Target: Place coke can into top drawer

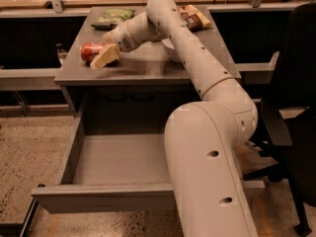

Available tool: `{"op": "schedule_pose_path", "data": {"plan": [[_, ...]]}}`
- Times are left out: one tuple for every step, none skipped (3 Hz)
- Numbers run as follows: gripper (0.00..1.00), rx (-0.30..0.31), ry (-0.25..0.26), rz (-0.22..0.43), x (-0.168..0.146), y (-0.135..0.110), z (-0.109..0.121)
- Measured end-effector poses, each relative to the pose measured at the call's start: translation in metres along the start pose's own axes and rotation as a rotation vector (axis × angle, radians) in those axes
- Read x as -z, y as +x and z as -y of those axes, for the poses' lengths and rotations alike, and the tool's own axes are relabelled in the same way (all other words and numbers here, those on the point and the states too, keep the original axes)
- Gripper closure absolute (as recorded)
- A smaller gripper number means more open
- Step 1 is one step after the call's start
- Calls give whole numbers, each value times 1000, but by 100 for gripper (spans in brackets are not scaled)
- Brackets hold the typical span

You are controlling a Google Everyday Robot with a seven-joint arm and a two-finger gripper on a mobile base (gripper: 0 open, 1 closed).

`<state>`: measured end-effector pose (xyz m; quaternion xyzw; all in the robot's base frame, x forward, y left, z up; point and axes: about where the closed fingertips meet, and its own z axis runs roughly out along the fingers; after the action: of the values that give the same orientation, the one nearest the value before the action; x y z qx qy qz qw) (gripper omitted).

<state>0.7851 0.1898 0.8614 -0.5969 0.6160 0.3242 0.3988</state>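
Lying on its side on the left part of the grey table [148, 72]: one coke can [90, 51], red, with its long axis running roughly left to right across the tabletop.

Gripper [105, 57]: at the can's right end, on the side nearer the table's front edge. It is pressed against the can or just in front of it; from here the two overlap and I cannot separate them. The gripper is parted; whether it is closing or has hold of the can cannot be told. The can lies to the left of the gripper and slightly behind it, so any closing would have to come across the can's short width, not along its length.

Arm [197, 68]: white, single, reaching in from the right and crossing the tabletop diagonally.

Top drawer [116, 159]: pulled fully out below the tabletop, grey floor bare, front panel toward me. It sits lower than the can and forward of it.

Also on the table: a green snack bag [112, 18] at the far left corner, well apart from the can, and a brown packet [196, 17] at the far right.

Beside the table: a black chair [296, 107], right.

Judgement: grasp not confirmed. The can is not yet lifted and not yet in the drawer.
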Motion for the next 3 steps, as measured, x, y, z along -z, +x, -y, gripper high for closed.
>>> {"op": "schedule_pose_path", "data": {"plan": [[38, -46, 22, -10, 1, 19, 7], [62, -77, 69, -19, 18, 29, 11], [86, -96, 124, -28, 53, 31, -1]]}}
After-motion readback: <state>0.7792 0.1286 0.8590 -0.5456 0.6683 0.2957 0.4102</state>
